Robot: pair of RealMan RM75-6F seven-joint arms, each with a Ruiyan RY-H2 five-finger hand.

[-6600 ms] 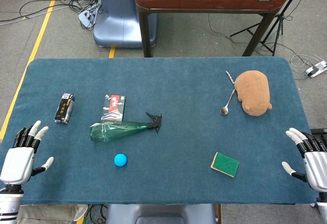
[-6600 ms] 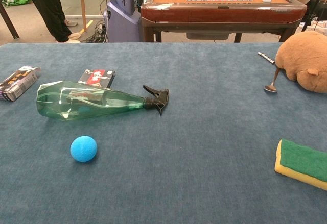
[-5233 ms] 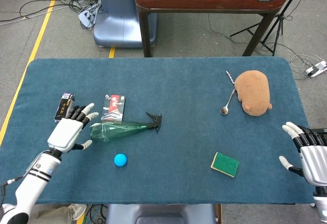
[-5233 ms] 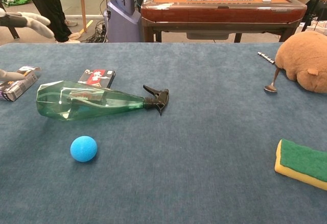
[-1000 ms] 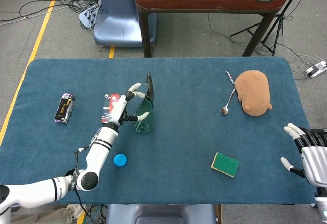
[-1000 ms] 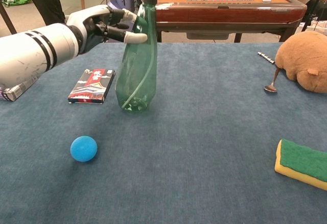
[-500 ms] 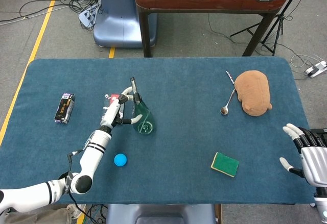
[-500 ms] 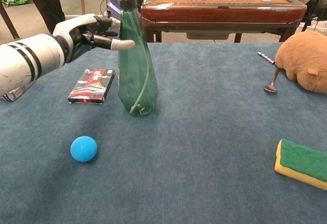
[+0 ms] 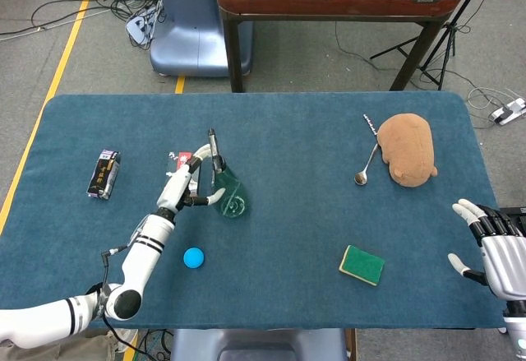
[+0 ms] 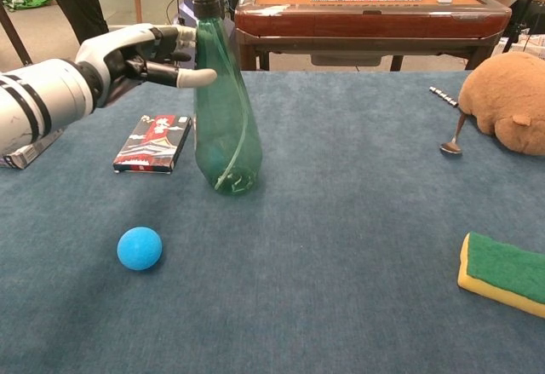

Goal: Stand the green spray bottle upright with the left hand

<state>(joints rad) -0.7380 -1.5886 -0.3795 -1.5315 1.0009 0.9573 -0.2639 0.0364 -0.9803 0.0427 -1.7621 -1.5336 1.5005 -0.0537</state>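
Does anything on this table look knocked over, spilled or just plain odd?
Nothing stands out. The green spray bottle stands upright beside the left robot hand; the spoon and plush toy lie undisturbed, and nothing is spilled.

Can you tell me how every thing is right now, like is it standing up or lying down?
green spray bottle: standing upright on the table
left hand: fingers spread beside the bottle's upper part, a fingertip at its side
right hand: open, holding nothing
blue ball: resting on the table
card box: lying flat
sponge: lying flat, green side up
spoon: lying beside the plush toy
plush toy: lying on the table
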